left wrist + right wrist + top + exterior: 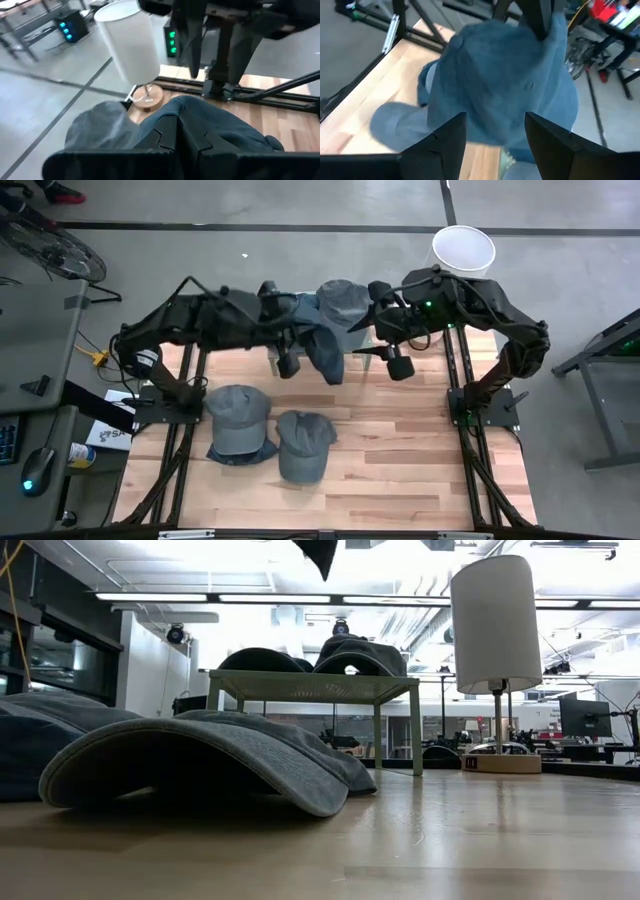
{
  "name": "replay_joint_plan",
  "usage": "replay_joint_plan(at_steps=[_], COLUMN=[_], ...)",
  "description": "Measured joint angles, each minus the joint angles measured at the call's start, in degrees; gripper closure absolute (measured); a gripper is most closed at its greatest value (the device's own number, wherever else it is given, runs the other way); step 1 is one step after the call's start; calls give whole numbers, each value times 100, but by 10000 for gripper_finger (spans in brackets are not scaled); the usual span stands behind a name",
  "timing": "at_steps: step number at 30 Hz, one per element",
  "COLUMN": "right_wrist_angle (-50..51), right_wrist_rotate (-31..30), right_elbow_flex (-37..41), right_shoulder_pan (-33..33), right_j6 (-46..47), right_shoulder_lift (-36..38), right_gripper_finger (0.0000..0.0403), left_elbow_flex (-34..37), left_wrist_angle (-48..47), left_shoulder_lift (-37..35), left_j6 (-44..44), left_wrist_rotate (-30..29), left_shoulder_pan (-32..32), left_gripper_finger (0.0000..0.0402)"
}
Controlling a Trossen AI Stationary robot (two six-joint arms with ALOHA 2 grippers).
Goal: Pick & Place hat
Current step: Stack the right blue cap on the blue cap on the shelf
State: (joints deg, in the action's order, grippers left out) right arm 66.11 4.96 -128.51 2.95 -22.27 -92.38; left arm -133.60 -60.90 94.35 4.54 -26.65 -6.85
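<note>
1. Hat, dark blue denim: I see it hanging in the air beside the small green rack, pinched in my left tool, whose fingers are closed tight on the fabric.
2. Left tool, wrist view: the cloth of the held hat bunches over the two dark fingers.
3. Right tool: it stands on the far side of the held hat from the left tool, fingers partly open, gripping nothing; its wrist view is filled by the hat between the two fingers.
4. Rack: more hats are piled on its top.
5. Two grey caps: they lie flat on the wooden counter, nearer me than the rack.
6. White lamp: it stands at the counter's far edge, to the right of the rack.
</note>
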Motion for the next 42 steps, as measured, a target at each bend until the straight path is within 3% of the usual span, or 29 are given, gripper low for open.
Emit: replay_joint_plan(at_steps=[9, 19, 33, 42], right_wrist_angle=[-38, -178, -256, -297], right_wrist_rotate=[-646, -505, -146, -166], right_elbow_flex=[0, 0, 0, 0], right_shoulder_pan=[2, -1, -1, -28], right_j6=[-355, -631, -631, -324], right_shoulder_lift=[-142, -144, -144, -126], right_gripper_finger=[210, 218, 387, 401], left_elbow_flex=[0, 0, 2, 2], left_wrist_angle=[502, 639, 1058, 1105], left_shoulder_lift=[0, 0, 4, 4], left_j6=[-431, -555, -579, -560], left_wrist_rotate=[1103, 1432, 1589, 1572], left_shoulder_pan=[551, 658, 648, 647], left_gripper_finger=[401, 401, 401, 399])
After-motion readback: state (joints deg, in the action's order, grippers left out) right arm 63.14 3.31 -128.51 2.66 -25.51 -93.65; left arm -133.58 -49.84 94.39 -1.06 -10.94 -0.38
